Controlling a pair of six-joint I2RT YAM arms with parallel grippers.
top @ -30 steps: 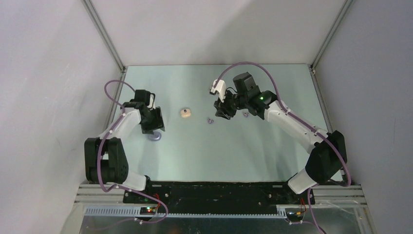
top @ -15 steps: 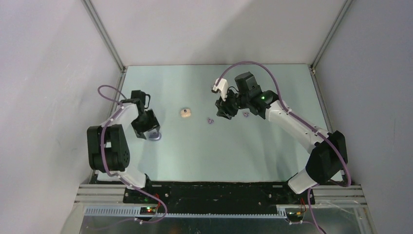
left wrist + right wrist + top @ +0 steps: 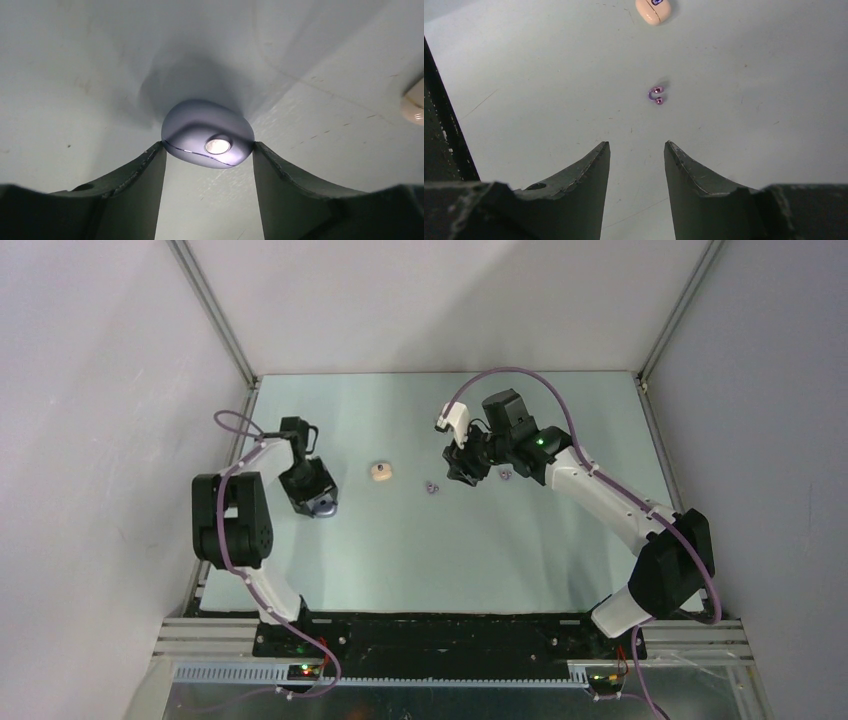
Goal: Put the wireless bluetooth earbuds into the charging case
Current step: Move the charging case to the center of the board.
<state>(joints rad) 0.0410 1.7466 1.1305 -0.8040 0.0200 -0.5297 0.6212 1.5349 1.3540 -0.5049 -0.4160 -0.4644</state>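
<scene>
Far to the left of the cream charging case (image 3: 380, 472), near the left edge of the pale green table (image 3: 420, 560), the left gripper (image 3: 316, 500) is turned down to the surface and is holding the purple charging case (image 3: 207, 135). In the left wrist view this pebble-shaped case sits exactly between the two dark fingertips (image 3: 159, 150), and each of them touches one side of it. A thin seam line runs across the case and a round silver spot (image 3: 217, 146) shines on its near side. The cream charging case itself lies alone on the table, apart from both grippers, and has a small dark blue mark (image 3: 658, 2) on its top. Just to the right of it, between this case and the right gripper (image 3: 636, 145), lies one purple earbud (image 3: 655, 95), a tiny curved piece with two rounded ends, touching nothing else. The right gripper hovers near this earbud with its jaws parted to a moderate gap, and there is nothing between them. Further right of the cream case, just beyond the right gripper and close beside the arm, lies a second purple earbud (image 3: 505, 476), which is too small in the top view to tell more about it
</scene>
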